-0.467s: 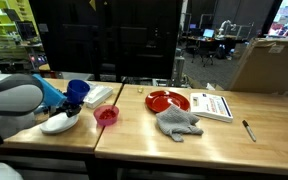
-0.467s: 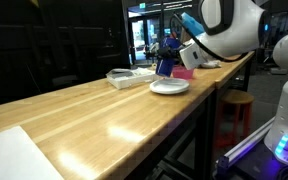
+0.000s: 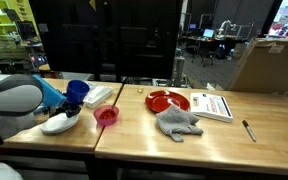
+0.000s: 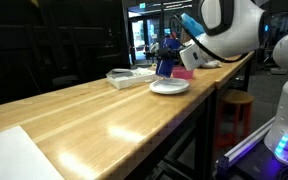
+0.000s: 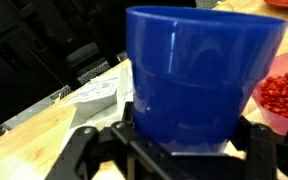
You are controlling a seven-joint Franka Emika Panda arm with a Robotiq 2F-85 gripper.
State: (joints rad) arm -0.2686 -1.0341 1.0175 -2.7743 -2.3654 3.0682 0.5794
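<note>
My gripper [image 5: 179,150] is shut on a blue plastic cup [image 5: 199,75] that fills the wrist view, its black jaws pressed against both sides of the cup's base. In both exterior views the blue cup [image 3: 77,91] [image 4: 166,66] hangs just above a white plate [image 3: 60,122] [image 4: 169,87] at the end of the wooden table [image 3: 214,140]. A pink bowl of red bits [image 3: 106,116] [image 5: 284,95] stands right beside the cup.
A white tray with papers [image 3: 99,95] [image 4: 129,77] lies behind the cup. Further along the table are a red plate [image 3: 167,100], a grey cloth [image 3: 177,122], a booklet [image 3: 214,105] and a pen [image 3: 249,130]. A stool [image 4: 234,105] stands by the table.
</note>
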